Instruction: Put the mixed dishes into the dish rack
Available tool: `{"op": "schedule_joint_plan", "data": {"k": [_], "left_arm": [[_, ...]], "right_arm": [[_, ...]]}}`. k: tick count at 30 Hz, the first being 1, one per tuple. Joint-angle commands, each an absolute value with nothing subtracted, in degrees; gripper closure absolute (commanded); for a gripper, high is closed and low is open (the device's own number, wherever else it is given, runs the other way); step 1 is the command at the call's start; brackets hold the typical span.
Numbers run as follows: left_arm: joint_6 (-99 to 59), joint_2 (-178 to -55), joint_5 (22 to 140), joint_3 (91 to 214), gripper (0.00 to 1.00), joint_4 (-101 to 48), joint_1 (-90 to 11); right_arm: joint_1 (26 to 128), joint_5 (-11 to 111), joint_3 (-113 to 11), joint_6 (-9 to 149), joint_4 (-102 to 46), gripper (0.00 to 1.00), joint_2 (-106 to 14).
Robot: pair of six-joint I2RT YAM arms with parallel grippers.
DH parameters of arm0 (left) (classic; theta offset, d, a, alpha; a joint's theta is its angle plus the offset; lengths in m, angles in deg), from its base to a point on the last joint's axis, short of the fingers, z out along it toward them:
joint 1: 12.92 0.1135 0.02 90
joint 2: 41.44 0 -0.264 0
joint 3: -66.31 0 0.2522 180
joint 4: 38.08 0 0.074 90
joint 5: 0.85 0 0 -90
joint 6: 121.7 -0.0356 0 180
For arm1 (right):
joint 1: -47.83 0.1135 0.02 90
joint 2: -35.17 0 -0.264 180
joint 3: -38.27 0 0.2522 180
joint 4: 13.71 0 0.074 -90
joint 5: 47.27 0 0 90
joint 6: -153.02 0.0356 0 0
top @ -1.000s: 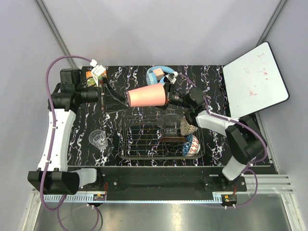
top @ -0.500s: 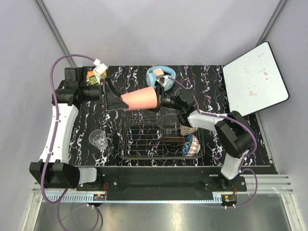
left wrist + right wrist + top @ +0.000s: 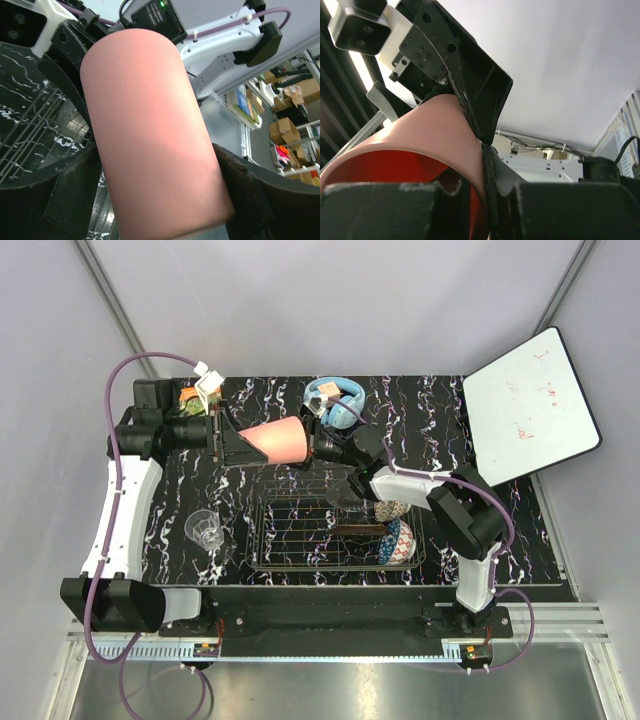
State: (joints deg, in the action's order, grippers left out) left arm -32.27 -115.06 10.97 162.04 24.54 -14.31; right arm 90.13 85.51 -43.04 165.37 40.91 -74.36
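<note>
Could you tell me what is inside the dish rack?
The rack holds a blue bowl, a beige bowl and a glass dish at its right end; the right arm partly covers the latter two.

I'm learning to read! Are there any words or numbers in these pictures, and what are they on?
Nothing here can be read.
Whiteboard: faint red marks, too blurred to read.
Small carton: print too small to read.
Salmon-pink cup: no writing showing.

Plain pale grey walls (image 3: 300, 300) surround a black, white-veined marble-pattern tabletop (image 3: 440, 410). A white rectangular board (image 3: 530, 405) lies at its right.
</note>
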Motion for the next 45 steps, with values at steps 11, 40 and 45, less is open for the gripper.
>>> {"op": "schedule_joint_plan", "data": {"k": [11,40,45], "left_arm": [[-29.0,-114.1,13.5,164.5,0.81,18.7,-13.1],[-44.2,-128.9,88.1,161.8,0.97,32.7,-41.1],[-43.6,-132.8,89.0,160.4,0.98,31.8,-43.6]], "right_arm": [[90.9,85.6,-36.2,164.2,42.3,0.67,-72.1],[75.7,67.2,-37.8,103.1,-35.6,0.0,-17.7],[75.8,67.3,-36.0,104.2,-35.9,0.0,-17.7]]}}
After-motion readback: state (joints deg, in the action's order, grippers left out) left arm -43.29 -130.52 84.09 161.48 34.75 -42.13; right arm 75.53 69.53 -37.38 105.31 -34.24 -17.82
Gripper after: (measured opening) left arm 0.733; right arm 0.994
